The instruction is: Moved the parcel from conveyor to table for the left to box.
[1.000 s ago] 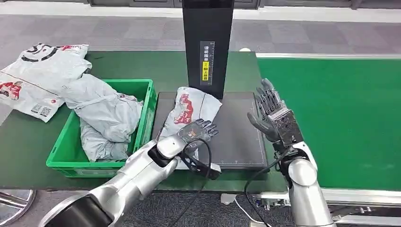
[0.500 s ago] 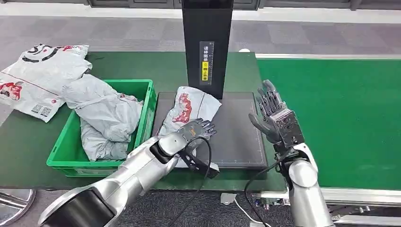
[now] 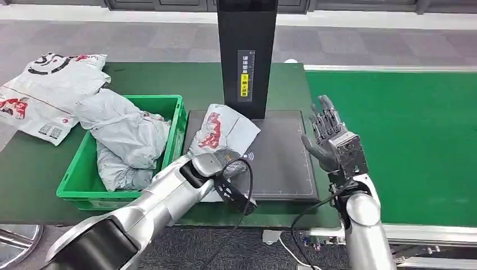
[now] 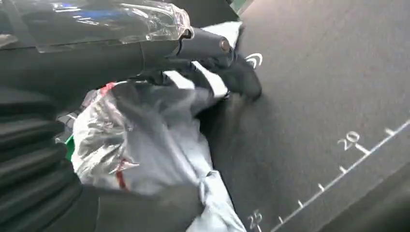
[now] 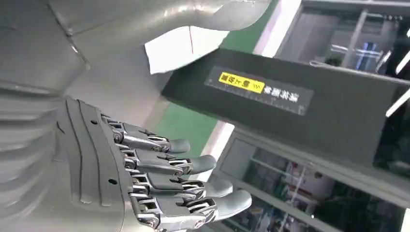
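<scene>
A grey plastic parcel (image 3: 223,128) with red print lies bunched on the black weighing plate (image 3: 284,160), just right of the green bin (image 3: 175,112). My left hand (image 3: 218,163) grips the parcel's near end. In the left wrist view its dark fingers (image 4: 237,77) curl over the crumpled parcel (image 4: 145,140) and the thumb presses in from the other side. My right hand (image 3: 333,140) stands upright at the plate's right edge, fingers spread, holding nothing; the right wrist view shows the same hand (image 5: 145,179) with fingers extended.
A tall black scanner post (image 3: 246,56) rises at the plate's back edge. The bin holds several grey parcels (image 3: 121,138). More parcels (image 3: 45,90) lie on the table at far left. The green conveyor (image 3: 405,129) runs along the right.
My left hand has gone from lying flat over the parcel to closing around its near end, and the parcel has bunched and shifted slightly left. The right hand drifted a little right.
</scene>
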